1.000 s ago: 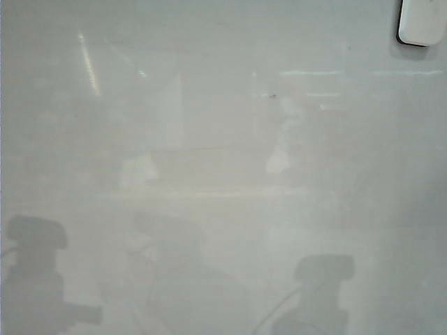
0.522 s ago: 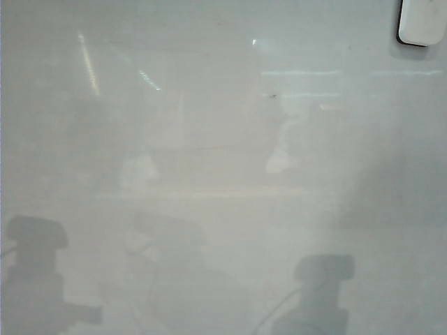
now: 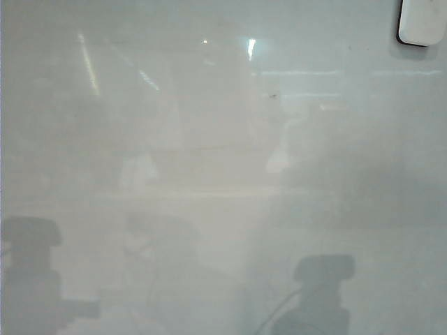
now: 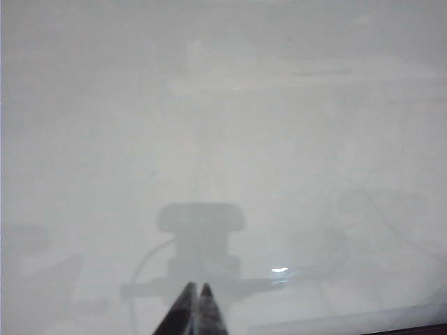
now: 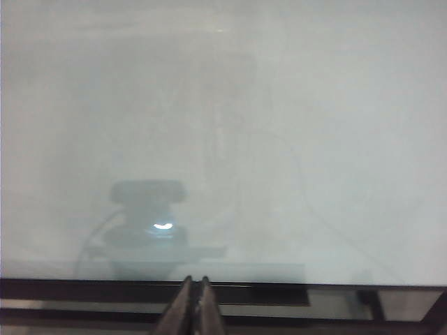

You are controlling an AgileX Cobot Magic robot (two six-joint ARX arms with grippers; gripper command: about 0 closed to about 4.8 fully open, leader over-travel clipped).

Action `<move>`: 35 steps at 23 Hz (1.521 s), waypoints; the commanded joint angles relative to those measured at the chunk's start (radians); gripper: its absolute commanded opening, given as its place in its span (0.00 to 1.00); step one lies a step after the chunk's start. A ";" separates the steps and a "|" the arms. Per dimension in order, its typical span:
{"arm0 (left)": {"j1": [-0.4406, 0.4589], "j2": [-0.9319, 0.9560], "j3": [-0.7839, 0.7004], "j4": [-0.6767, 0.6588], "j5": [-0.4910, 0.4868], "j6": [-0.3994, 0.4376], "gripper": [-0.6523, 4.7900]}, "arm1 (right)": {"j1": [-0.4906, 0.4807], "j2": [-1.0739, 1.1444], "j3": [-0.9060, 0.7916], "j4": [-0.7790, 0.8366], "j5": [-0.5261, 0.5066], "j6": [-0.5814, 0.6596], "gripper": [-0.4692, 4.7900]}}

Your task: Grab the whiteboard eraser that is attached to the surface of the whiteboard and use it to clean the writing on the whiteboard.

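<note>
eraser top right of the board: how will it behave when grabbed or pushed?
The whiteboard eraser looks like a rigid block, so probably stiff. Its smooth rounded white shell may be slippery for a pincer. Low and flat on the glossy whiteboard, it would likely slide, not tip.

The whiteboard eraser (image 3: 422, 22) is getting cut off at the exterior view's one o'clock corner, only partly showing.

There was one whiteboard (image 3: 209, 174), one whiteboard eraser (image 3: 422, 22), one tiny dark speck (image 3: 273, 95), and two grippers, left gripper (image 4: 196, 289) and right gripper (image 5: 195, 282)
</note>
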State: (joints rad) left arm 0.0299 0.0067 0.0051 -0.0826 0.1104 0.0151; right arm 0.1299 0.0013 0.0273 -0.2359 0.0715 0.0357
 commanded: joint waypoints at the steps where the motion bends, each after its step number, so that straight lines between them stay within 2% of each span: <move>1: 0.000 0.001 0.004 -0.017 -0.006 -0.051 0.11 | 0.001 -0.001 -0.001 0.002 0.005 -0.072 0.08; 10: 0.000 0.001 0.004 -0.061 -0.027 -0.076 0.11 | 0.000 -0.001 -0.001 0.001 0.005 -0.071 0.08; 11: 0.000 0.001 0.004 -0.074 -0.050 -0.080 0.11 | 0.000 -0.001 -0.001 0.001 0.005 -0.071 0.08; 14: 0.000 0.001 0.004 -0.093 -0.235 -0.186 0.11 | 0.001 -0.001 -0.001 0.001 0.005 -0.072 0.08; 17: 0.000 0.001 0.004 -0.085 -0.298 -0.193 0.11 | 0.000 -0.001 -0.001 0.001 0.005 -0.072 0.08; 19: -0.001 0.001 0.004 -0.088 -0.254 -0.132 0.11 | 0.001 -0.001 -0.001 0.001 0.005 -0.074 0.08; 20: -0.001 0.001 0.004 -0.092 -0.188 -0.075 0.11 | 0.001 -0.001 -0.001 0.001 0.005 -0.074 0.08; 22: -0.001 0.001 0.004 -0.092 -0.110 -0.029 0.11 | 0.000 -0.001 -0.001 0.001 0.005 -0.074 0.08; 24: -0.001 0.001 0.004 -0.092 -0.057 -0.026 0.11 | 0.001 -0.001 -0.001 0.001 0.005 -0.074 0.08; 35: 0.000 0.001 0.004 -0.102 -0.091 -0.067 0.11 | 0.001 -0.001 -0.001 0.000 0.005 -0.073 0.08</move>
State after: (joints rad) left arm 0.0299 0.0067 0.0067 -0.1734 0.0372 -0.0528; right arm 0.1299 0.0013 0.0273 -0.2367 0.0715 -0.0349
